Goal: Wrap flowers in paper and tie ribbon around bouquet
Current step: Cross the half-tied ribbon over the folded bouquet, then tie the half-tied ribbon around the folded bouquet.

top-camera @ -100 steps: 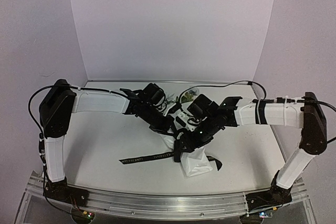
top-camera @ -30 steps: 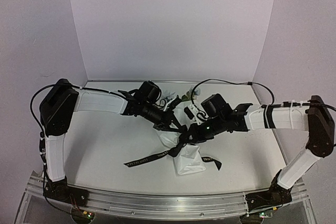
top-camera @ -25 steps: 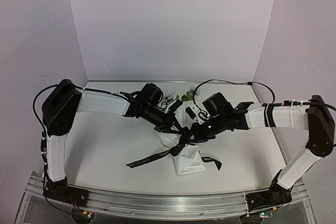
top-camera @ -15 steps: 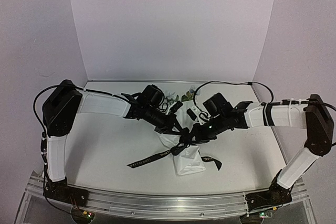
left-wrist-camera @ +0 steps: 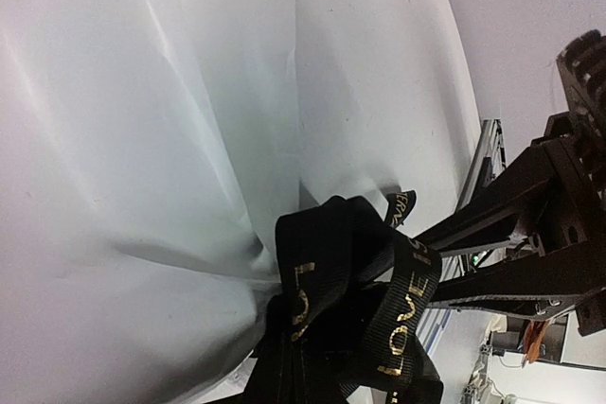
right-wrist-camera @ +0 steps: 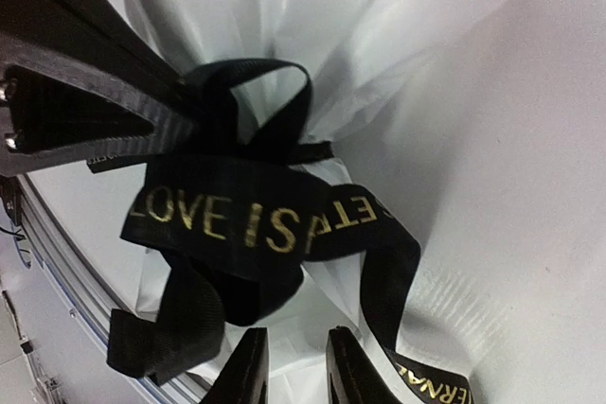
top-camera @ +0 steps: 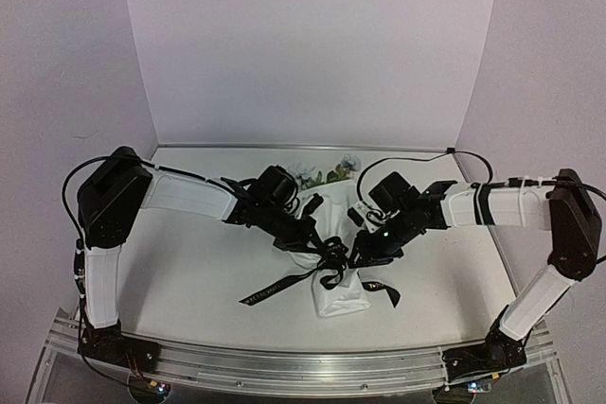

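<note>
The bouquet lies mid-table, a white paper (top-camera: 341, 298) cone with the flowers (top-camera: 327, 175) at its far end. The black ribbon (top-camera: 331, 270) with gold lettering is knotted around its narrow waist, one tail trailing left and one right. My left gripper (top-camera: 322, 250) is at the knot's left side, shut on the ribbon (left-wrist-camera: 398, 300), which bunches up at the bottom of the left wrist view over the paper (left-wrist-camera: 142, 139). My right gripper (top-camera: 361, 254) (right-wrist-camera: 295, 333) hovers just right of the knot, open, with only paper (right-wrist-camera: 331, 7) behind its fingers. The lettered ribbon (right-wrist-camera: 237, 219) loop hangs free above them.
The left gripper's dark fingers (right-wrist-camera: 76, 92) show at the upper left of the right wrist view. The right arm's black frame (left-wrist-camera: 530, 234) fills the right side of the left wrist view. Cables run along the arms.
My right gripper has opened and let go of the ribbon. Both grippers shifted slightly toward the near edge, and the ribbon's left tail slid right.
</note>
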`<action>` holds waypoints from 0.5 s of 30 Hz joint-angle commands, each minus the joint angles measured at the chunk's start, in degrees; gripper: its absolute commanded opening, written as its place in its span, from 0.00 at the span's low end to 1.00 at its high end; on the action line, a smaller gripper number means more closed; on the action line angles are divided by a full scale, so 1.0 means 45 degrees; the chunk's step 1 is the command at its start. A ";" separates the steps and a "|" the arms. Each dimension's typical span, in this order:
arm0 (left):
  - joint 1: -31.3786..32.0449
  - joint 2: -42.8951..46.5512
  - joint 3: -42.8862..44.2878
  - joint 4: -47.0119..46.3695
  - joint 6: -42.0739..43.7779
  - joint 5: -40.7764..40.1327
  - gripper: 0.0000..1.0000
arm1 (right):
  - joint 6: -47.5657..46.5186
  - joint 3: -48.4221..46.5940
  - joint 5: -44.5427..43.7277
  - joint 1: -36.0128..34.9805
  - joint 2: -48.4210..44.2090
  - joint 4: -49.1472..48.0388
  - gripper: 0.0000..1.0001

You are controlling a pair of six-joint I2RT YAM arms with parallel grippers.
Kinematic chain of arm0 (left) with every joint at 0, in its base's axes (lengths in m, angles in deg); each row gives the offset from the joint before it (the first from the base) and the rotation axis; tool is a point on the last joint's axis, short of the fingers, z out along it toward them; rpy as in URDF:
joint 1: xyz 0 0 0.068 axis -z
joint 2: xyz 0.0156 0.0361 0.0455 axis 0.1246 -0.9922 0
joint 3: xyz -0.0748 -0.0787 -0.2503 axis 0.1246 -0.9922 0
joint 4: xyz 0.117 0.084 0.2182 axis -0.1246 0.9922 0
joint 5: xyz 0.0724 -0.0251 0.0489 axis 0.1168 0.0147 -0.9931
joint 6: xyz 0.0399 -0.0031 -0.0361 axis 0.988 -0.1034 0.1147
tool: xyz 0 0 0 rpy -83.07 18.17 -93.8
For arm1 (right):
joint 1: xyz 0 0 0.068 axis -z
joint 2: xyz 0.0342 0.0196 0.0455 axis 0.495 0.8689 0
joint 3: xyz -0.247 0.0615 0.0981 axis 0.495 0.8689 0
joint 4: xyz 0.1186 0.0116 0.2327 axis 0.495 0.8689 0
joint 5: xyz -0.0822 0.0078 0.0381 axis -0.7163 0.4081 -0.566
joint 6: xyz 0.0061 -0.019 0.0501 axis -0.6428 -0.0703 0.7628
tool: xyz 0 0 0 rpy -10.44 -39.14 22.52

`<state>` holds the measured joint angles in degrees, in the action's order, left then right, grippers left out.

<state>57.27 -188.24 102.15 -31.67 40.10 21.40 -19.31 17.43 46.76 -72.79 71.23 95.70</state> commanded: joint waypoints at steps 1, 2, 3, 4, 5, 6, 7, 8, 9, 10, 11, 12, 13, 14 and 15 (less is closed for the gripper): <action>0.0216 0.0488 0.0054 0.0134 -0.0115 -0.0441 0.00 | 0.0127 -0.0867 -0.0665 0.0045 -0.0760 0.1748 0.26; 0.0231 0.0497 0.0053 0.0125 -0.0113 -0.0442 0.00 | 0.0171 -0.0949 -0.0716 0.0048 -0.0900 0.2001 0.28; 0.0248 0.0525 0.0039 0.0124 -0.0117 -0.0452 0.00 | 0.0257 -0.0937 -0.0777 0.0048 -0.1094 0.2138 0.31; 0.0250 0.0568 0.0021 0.0123 -0.0115 -0.0473 0.00 | 0.0364 -0.0880 -0.0802 0.0041 -0.1282 0.2181 0.33; 0.0250 0.0610 -0.0005 0.0118 -0.0112 -0.0483 0.00 | 0.0422 -0.0806 -0.0807 0.0012 -0.1497 0.2210 0.34; 0.0250 0.0640 -0.0037 0.0105 -0.0116 -0.0484 0.00 | 0.0464 -0.0738 -0.0805 -0.0042 -0.1682 0.2242 0.34; 0.0250 0.0695 -0.0070 0.0092 -0.0090 -0.0492 0.00 | 0.0469 -0.0720 -0.0823 -0.0147 -0.1787 0.2297 0.36; 0.0250 0.0727 -0.0099 0.0070 -0.0089 -0.0471 0.00 | 0.0473 -0.0721 -0.0826 -0.0240 -0.1850 0.2335 0.39; 0.0252 0.0743 -0.0122 0.0035 -0.0079 -0.0439 0.00 | 0.0491 -0.0748 -0.0809 -0.0348 -0.1844 0.2358 0.41; 0.0255 0.0761 -0.0138 0.0022 -0.0062 -0.0404 0.00 | 0.0515 -0.0784 -0.0799 -0.0448 -0.1798 0.2363 0.42; 0.0252 0.0784 -0.0156 0.0035 -0.0034 -0.0384 0.00 | 0.0535 -0.0831 -0.0740 -0.0549 -0.1688 0.2330 0.43; 0.0251 0.0771 -0.0159 0.0039 0.0008 -0.0349 0.00 | 0.0556 -0.0918 -0.0661 -0.0644 -0.1512 0.2264 0.44; 0.0250 0.0769 -0.0165 0.0043 0.0050 -0.0308 0.00 | 0.0572 -0.1010 -0.0547 -0.0749 -0.1336 0.2196 0.45; 0.0252 0.0774 -0.0176 0.0040 0.0082 -0.0281 0.00 | 0.0569 -0.1130 -0.0372 -0.0861 -0.1130 0.2143 0.47; 0.0252 0.0760 -0.0178 0.0049 0.0112 -0.0265 0.00 | 0.0564 -0.1270 -0.0227 -0.0959 -0.0907 0.2102 0.48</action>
<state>58.27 -187.78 101.56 -31.48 40.15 19.77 -17.23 15.17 44.41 -75.27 64.46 105.09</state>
